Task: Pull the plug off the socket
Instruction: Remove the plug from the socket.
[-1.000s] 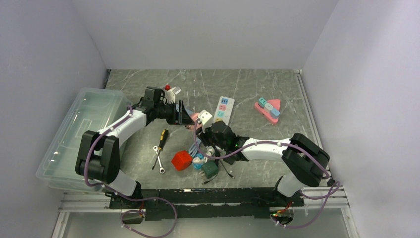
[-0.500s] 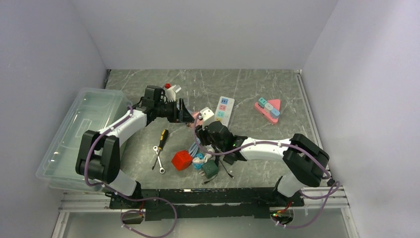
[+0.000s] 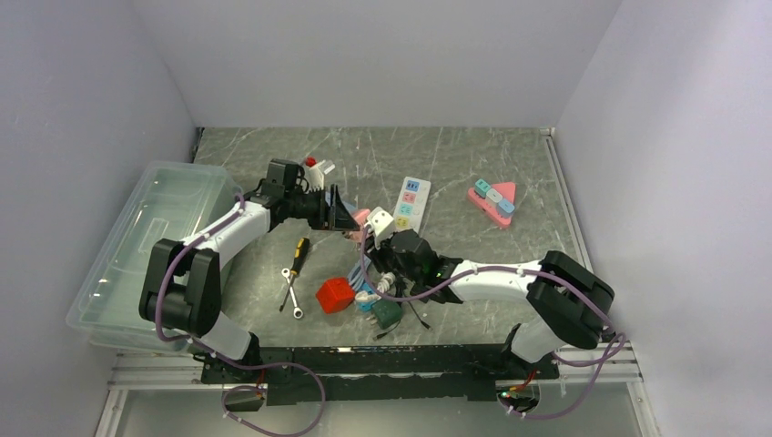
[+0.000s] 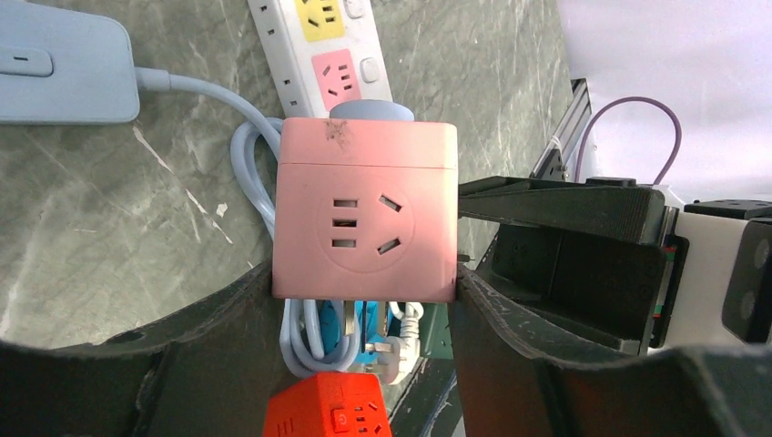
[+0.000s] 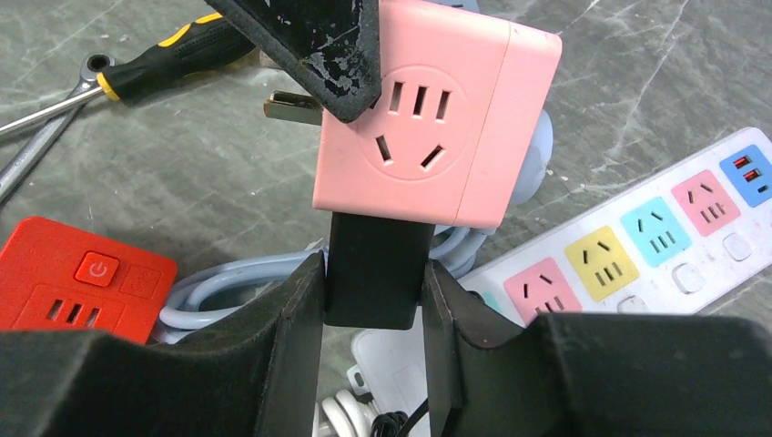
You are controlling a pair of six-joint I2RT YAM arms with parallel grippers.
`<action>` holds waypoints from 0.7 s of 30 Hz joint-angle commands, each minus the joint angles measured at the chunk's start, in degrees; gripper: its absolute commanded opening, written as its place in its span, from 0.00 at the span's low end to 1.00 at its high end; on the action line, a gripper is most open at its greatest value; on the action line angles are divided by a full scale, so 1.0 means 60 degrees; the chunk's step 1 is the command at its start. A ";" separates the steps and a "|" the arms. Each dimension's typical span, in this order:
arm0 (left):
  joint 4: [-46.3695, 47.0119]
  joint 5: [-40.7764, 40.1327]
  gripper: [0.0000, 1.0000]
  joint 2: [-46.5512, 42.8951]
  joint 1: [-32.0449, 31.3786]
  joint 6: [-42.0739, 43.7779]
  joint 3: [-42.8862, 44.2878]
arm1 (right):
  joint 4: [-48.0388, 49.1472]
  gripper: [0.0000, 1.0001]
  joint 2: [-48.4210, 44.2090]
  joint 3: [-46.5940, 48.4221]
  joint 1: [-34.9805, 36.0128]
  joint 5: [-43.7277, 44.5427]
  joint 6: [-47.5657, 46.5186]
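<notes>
The left end effector [image 4: 364, 293] is squeezing the pink socket cube [image 4: 364, 214] between its fingers. The right end effector [image 5: 373, 296] is pinching the black plug [image 5: 375, 259] between its fingers, and the plug is touching the cube

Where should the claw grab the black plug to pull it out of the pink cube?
Grip the black plug by its two flat sides, on the bit sticking out of the pink cube, coming from the end away from the cube. The right claw pinches it that way, while the left claw holds the cube.
</notes>
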 commanded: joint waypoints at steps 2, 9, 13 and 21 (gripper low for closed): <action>0.0754 -0.0910 0.00 0.0054 0.0023 0.0127 0.0350 | 0.1527 0.00 -0.0578 0.0272 0.0591 -0.1989 -0.0982; 0.1058 -0.0887 0.00 0.0065 0.0013 -0.0151 0.0178 | 0.0679 0.00 -0.0116 0.1058 0.0587 0.0372 0.0457; 0.1083 -0.0912 0.00 0.0100 -0.0049 -0.0191 0.0161 | 0.0320 0.00 -0.0063 0.1229 0.0579 0.1224 0.1271; 0.0973 -0.0998 0.00 0.0069 -0.0096 -0.0105 0.0200 | 0.0085 0.00 0.0027 0.1385 0.0565 0.1800 0.1922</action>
